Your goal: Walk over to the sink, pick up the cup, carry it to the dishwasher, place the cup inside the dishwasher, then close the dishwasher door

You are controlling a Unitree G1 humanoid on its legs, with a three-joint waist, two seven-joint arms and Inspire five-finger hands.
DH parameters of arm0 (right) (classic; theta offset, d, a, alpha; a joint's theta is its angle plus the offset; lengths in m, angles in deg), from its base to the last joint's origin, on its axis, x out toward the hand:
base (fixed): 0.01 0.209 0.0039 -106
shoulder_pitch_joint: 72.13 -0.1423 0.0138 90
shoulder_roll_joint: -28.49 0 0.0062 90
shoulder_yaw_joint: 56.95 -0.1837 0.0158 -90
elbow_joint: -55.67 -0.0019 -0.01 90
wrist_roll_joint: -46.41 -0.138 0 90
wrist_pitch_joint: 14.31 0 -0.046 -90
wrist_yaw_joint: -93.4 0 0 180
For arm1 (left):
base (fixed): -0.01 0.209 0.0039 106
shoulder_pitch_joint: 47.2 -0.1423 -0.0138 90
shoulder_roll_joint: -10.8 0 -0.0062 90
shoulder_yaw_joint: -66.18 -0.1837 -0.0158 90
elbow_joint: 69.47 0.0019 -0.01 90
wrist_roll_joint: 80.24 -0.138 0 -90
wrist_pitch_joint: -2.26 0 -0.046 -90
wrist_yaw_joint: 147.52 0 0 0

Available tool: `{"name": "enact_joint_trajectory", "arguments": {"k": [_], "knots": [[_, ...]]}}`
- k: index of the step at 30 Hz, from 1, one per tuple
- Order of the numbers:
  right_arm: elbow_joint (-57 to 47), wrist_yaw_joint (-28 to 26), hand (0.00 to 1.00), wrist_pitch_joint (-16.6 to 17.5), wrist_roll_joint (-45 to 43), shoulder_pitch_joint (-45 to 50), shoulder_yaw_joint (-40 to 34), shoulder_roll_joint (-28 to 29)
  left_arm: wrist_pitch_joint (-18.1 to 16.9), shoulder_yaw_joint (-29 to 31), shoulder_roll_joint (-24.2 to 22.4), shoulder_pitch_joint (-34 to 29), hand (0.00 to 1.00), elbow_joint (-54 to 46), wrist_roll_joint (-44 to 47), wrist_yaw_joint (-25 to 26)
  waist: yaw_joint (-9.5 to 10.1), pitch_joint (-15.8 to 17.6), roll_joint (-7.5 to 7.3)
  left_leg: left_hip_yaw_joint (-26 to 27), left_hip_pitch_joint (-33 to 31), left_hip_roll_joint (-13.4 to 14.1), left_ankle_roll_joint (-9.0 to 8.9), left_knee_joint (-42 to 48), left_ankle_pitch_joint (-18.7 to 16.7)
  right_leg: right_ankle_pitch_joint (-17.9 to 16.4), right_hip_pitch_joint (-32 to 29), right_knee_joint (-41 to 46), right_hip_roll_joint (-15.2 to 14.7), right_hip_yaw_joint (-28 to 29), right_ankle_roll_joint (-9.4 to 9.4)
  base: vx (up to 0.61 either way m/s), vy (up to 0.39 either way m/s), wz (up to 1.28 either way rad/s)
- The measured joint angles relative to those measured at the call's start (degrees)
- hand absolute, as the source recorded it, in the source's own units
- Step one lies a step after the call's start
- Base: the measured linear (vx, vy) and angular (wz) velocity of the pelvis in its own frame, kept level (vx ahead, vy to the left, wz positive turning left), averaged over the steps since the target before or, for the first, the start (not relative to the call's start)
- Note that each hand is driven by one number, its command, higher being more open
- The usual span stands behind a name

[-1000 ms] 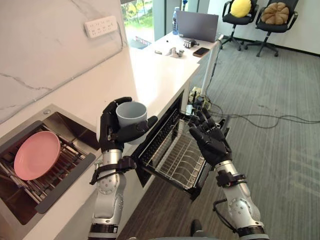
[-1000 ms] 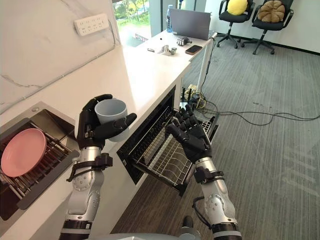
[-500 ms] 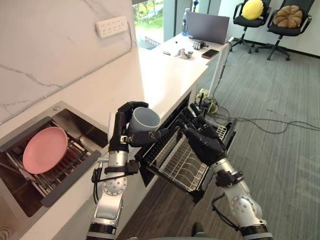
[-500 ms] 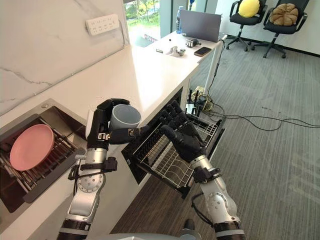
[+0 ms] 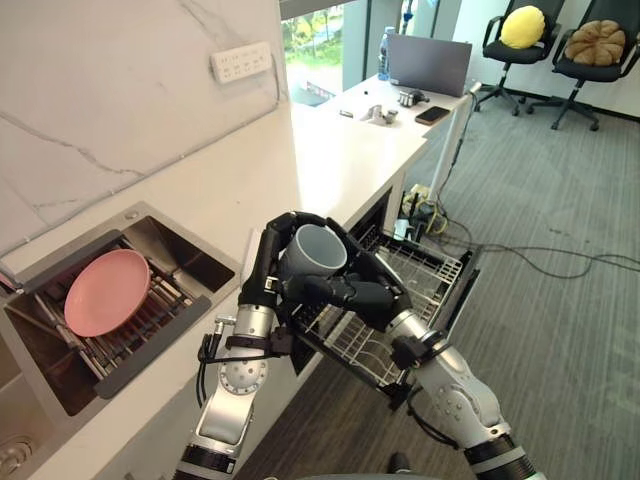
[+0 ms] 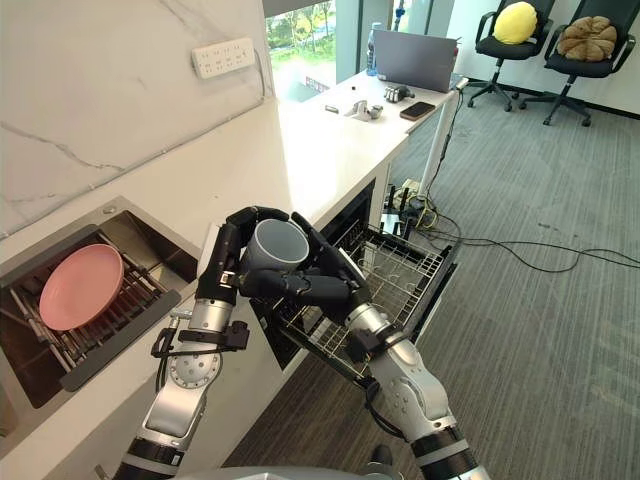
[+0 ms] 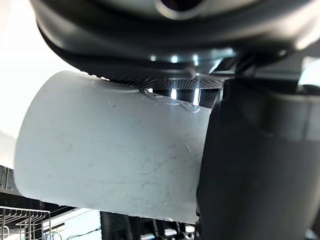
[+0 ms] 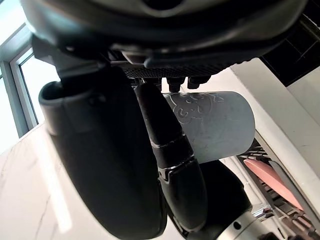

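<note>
My left hand (image 5: 270, 265) holds a grey cup (image 5: 315, 250) upright, fingers curled round its left side, above the counter's edge beside the sink (image 5: 195, 262). My right hand (image 5: 375, 295) has come in from the right; its thumb lies along the cup's right side and its fingers reach under it, but it is still open, not gripping the cup (image 6: 278, 243). The left wrist view has the cup's pale wall (image 7: 110, 160) against the palm; the right wrist view shows the cup (image 8: 215, 125) past the fingers. The dishwasher's wire rack (image 5: 435, 275) is pulled out just below and to the right.
A pink plate (image 5: 105, 292) lies on a rack in the sink. The white counter (image 5: 330, 150) runs back to a desk with a laptop (image 5: 428, 65) and small items. Cables (image 5: 545, 255) trail over the grey carpet; two office chairs (image 5: 520, 35) stand far back.
The camera has shifted. My right hand swung left from over the rack and came up to the cup, still open. My left hand stayed shut on the cup and carried it slightly toward the dishwasher.
</note>
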Motion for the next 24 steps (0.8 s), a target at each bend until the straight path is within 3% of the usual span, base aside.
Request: {"name": "enact_joint_trajectory", "arguments": {"k": [12,17,18,24], "knots": [[-1.3,12.6,1.00,-0.6,4.3,-3.3,5.1,0.7,1.5,-0.5,0.5,0.1,0.00,0.0,0.3,1.9,0.10,-0.2,0.03,0.5,0.9,-0.3,-0.09,-1.1,0.5,0.0,0.1,0.0,0.0,0.4,-0.02,0.00,0.001,-0.01],[-1.3,15.6,1.00,-0.6,4.3,-3.6,5.6,1.8,1.9,-0.6,0.4,0.1,0.00,0.0,0.5,2.2,0.13,-0.2,0.05,0.5,1.3,-0.5,-0.09,-1.8,0.9,0.0,0.2,0.0,-0.1,0.4,-0.02,0.00,0.000,0.00],[-1.3,16.1,0.00,-0.6,4.3,-3.7,5.6,1.9,1.9,-0.6,0.4,0.1,0.00,0.0,0.5,2.2,0.14,-0.2,0.05,0.5,1.4,-0.6,-0.08,-1.9,0.9,0.0,0.3,0.0,-0.1,0.4,-0.03,0.00,0.000,0.00],[-1.3,17.4,0.00,-0.7,3.1,-4.7,6.4,1.9,1.9,-0.6,0.4,0.3,0.00,-0.2,0.6,2.2,0.19,-0.8,0.15,0.4,1.6,-0.7,-0.04,-2.2,1.1,-0.1,0.4,0.0,-0.3,0.2,-0.08,0.00,0.000,0.00]]}}
